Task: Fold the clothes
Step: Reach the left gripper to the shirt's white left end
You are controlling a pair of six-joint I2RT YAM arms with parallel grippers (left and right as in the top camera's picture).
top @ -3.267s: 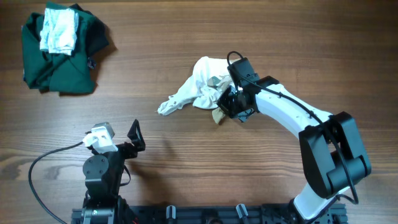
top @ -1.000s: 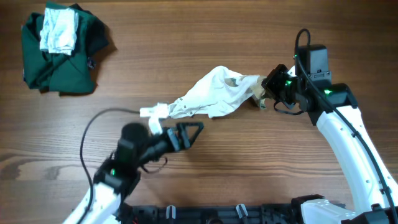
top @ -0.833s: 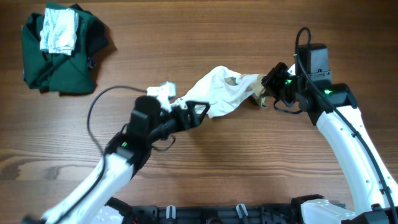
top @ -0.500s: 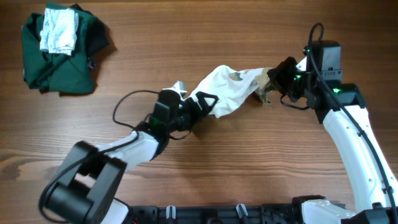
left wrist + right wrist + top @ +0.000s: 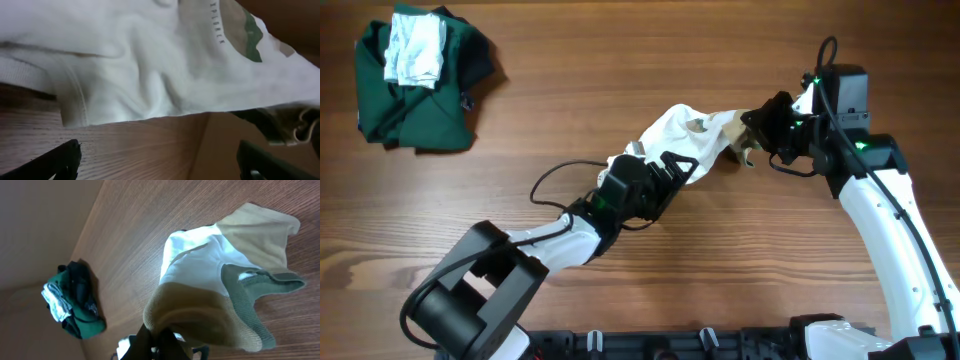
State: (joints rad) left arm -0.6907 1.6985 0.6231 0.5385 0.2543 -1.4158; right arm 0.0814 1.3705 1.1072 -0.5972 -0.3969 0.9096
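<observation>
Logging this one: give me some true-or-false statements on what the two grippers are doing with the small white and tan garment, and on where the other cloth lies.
1. The right gripper is shut on the tan end of the small soft white garment. True.
2. The left gripper is clamped on the garment's white end. False: its jaws stand open at that end, gripping nothing.
3. A whitish-grey folded cloth lies on top of the large dark green garment. True.
4. The small garment sits neatly folded on the wooden table. False: it is rumpled and drawn out lengthwise.
5. The small garment touches the dark green one. False: they lie well apart.
</observation>
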